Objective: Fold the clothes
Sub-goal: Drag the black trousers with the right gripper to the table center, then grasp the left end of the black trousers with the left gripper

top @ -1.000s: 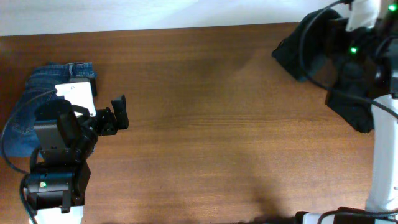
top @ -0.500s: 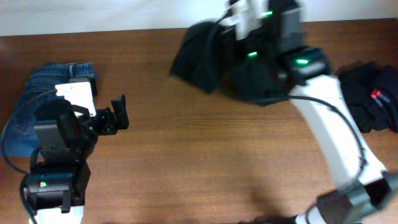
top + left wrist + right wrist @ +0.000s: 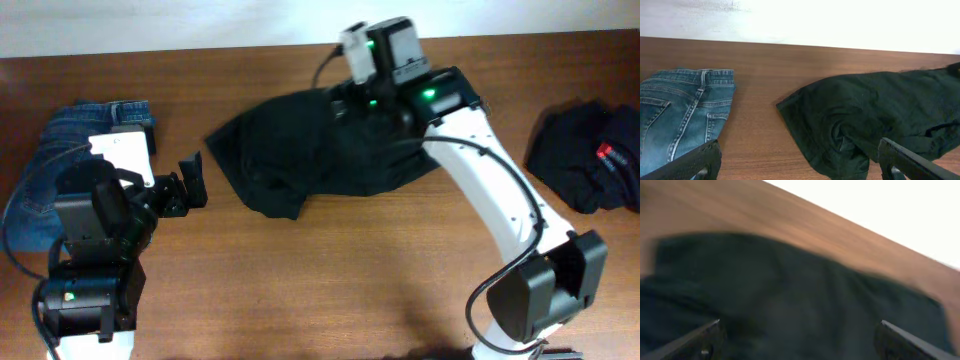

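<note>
Black garment (image 3: 300, 160) now dumped crumpled mid-table, hauled in from far right; right claw (image 3: 799, 329) over it spread open, left claw (image 3: 193, 180) open, so spreading flat likely comes next.

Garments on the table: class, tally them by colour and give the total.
Black: 2, the crumpled garment mid-table and the red-labelled garment at the right edge
Blue: 1, the jeans
Total: 3

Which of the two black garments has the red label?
The crumpled black garment at the table's far right edge, with the red label; the larger black garment lying mid-table shows none.
</note>
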You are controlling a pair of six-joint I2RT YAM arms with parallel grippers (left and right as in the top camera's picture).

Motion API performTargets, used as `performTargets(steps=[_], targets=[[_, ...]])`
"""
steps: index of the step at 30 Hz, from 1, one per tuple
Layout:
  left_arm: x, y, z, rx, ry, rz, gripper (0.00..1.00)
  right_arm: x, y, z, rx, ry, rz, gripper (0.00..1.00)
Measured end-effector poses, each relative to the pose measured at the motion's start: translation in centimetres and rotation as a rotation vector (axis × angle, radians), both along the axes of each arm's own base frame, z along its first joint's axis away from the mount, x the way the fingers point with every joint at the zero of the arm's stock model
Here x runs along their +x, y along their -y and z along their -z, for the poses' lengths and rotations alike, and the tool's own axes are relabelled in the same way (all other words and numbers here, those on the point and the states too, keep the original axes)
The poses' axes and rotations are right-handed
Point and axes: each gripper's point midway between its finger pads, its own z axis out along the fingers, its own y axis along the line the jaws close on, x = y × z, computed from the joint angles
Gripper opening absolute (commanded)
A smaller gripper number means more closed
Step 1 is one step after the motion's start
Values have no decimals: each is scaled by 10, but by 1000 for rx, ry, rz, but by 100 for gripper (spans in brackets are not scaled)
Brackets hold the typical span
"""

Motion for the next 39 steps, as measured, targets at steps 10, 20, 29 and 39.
performTargets(steps=[10,20,29,39], targets=[[6,11,43,-43,-174,56,99,0,180,39,-72,-180,451,98],[20,39,150,-233,-574,120,99,-3,200,121,16,-414,465,99],[29,61,195,-524,-768,-2,99,-3,198,122,26,-419,456,99],[51,86,216,-650,-789,62,99,-1,198,121,28,-408,456,99]])
